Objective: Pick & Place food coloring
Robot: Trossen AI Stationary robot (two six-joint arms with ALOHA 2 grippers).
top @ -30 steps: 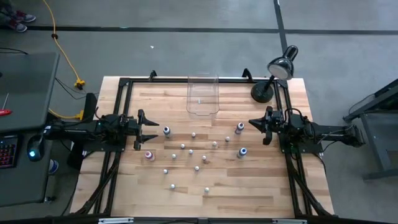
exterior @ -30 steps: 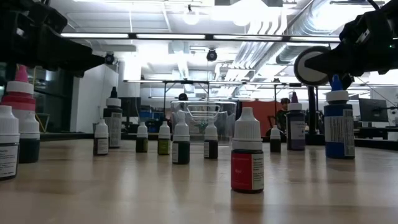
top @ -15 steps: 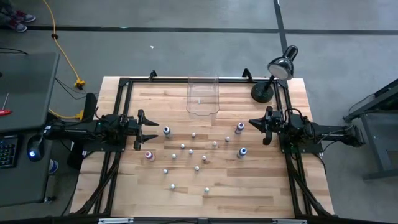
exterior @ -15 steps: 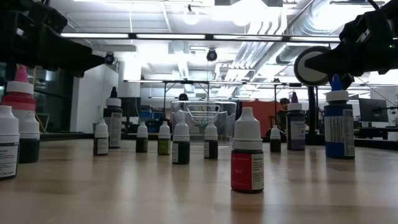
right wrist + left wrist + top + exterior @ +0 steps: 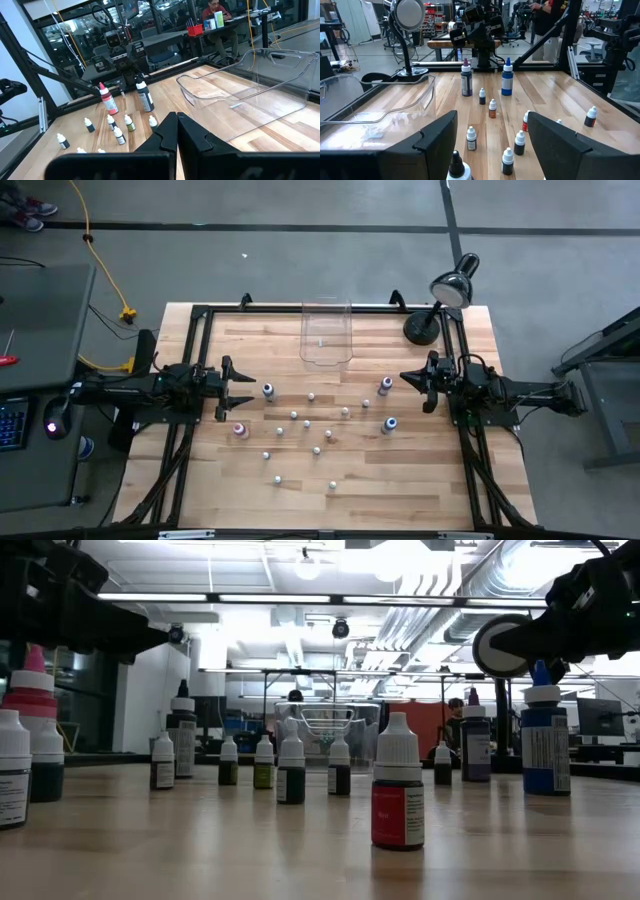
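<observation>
High view: food coloring bottles stand scattered on the table just in front of the clear bin; left gripper waits open at their left edge, right gripper pinched closed and empty at their right, so I'd open it first, then come down square over one cap. Low and wrist views: bottles upright; nothing differs from a second ago.

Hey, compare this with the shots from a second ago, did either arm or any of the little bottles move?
Nothing visibly changed. The left gripper stays open at the table's left side, the right gripper stays shut at the right, and the food coloring bottles and the clear bin sit where they were.
</observation>
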